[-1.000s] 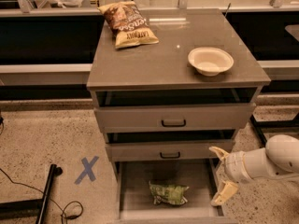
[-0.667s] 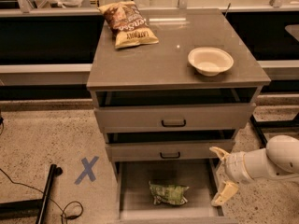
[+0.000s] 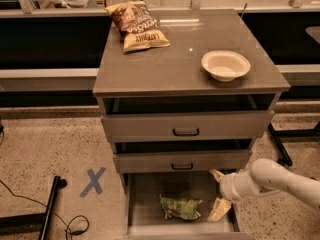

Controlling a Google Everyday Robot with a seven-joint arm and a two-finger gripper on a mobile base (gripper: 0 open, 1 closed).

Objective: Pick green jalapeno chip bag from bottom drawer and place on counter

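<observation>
The green jalapeno chip bag (image 3: 181,207) lies crumpled in the middle of the open bottom drawer (image 3: 144,215). My gripper (image 3: 218,193) comes in from the right on a white arm and hangs over the drawer's right side, just right of the bag and apart from it. Its two cream fingers are spread, one up near the middle drawer and one low by the drawer floor, with nothing between them. The counter (image 3: 175,64) is the grey-brown cabinet top above.
A brown-and-tan chip bag (image 3: 136,24) lies at the counter's back left and a cream bowl (image 3: 225,65) at its right. Two upper drawers with black handles (image 3: 186,131) are slightly open. Blue tape X (image 3: 93,181) and a black stand leg (image 3: 47,211) are on the floor left.
</observation>
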